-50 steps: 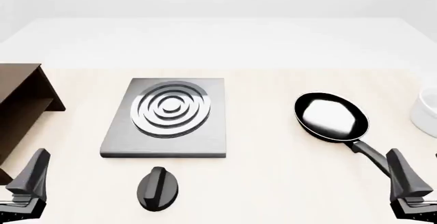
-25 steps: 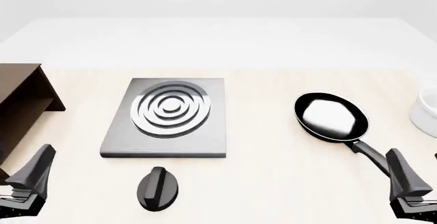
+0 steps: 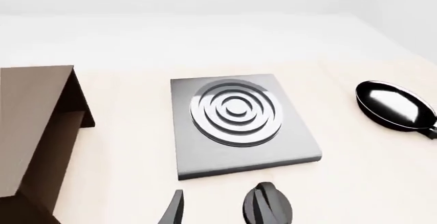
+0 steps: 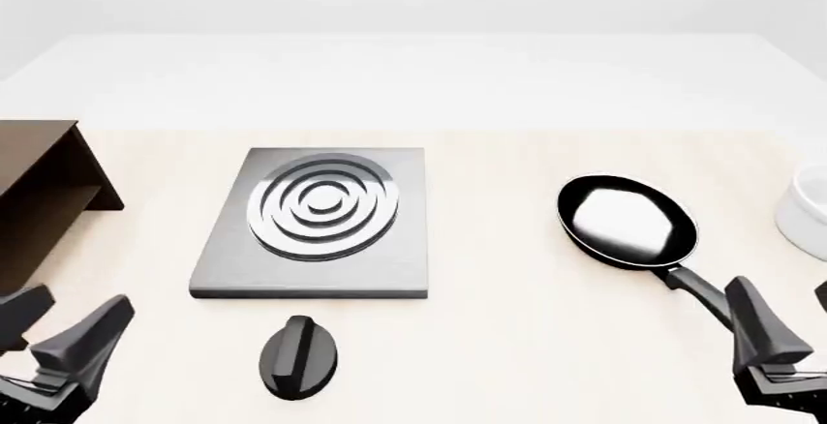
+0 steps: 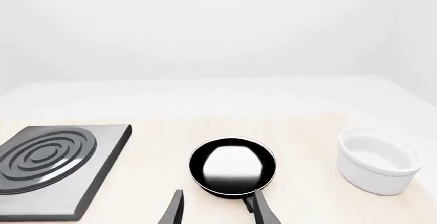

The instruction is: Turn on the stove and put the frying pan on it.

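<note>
The stove is a flat grey square plate with ring burners, lying left of the table's centre. Its black oval knob lies apart, just in front of it. The frying pan rests on the table to the right, its handle pointing at my right gripper. That gripper stands open just in front of the handle's end and holds nothing. My left gripper is open at the front left, well left of the knob. The left wrist view holds the stove, the knob and the pan.
A brown wooden shelf stands at the left edge, close behind my left gripper. A white bowl sits at the right edge beside the pan, and it shows whole in the right wrist view.
My left gripper has shifted right and turned toward the knob, and its second finger has come into view. The right gripper has risen very slightly. Pan, stove and knob are unmoved.
</note>
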Motion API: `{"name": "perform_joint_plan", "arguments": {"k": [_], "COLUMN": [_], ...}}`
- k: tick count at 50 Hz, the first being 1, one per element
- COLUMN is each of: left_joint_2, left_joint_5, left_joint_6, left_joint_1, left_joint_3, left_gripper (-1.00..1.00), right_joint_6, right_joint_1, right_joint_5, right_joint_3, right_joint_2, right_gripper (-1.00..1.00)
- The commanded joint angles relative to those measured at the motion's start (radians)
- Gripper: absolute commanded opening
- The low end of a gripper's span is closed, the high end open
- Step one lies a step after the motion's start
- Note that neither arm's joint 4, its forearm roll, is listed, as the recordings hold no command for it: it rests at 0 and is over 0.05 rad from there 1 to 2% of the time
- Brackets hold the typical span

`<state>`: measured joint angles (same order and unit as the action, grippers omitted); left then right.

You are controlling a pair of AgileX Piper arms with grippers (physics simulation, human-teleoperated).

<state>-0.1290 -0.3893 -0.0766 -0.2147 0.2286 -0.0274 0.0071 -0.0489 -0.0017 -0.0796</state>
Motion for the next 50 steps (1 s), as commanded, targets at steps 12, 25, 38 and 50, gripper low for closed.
{"name": "perform_joint_plan", "arguments": {"k": [12,25,38,50], "left_joint_2": [-0.034,-0.119,-0.262,-0.361], "left_joint_5": [-0.191,-0.141,0.004,0.126], "left_joint_6": [-0.007,-0.013,-0.011,-0.019], "left_joint_1": [-0.224,-0.34,-0.421,-0.444], "left_joint_3": [0.095,0.05,-0.008,-0.052], "left_gripper": [1.0,1.0,1.0,1.0], "right_joint_6": [-0.013,-0.013,-0.013,-0.016], "right_joint_1": [-0.008,-0.01,-0.011,-0.01], "right_joint_5": [-0.016,-0.006,-0.009,-0.014], "right_joint_3": [0.001,0.001,0.001,0.001], "right_joint_2": [-0.022,-0.014,-0.017,-0.024], "right_gripper": [1.0,1.0,1.0,1.0]}}
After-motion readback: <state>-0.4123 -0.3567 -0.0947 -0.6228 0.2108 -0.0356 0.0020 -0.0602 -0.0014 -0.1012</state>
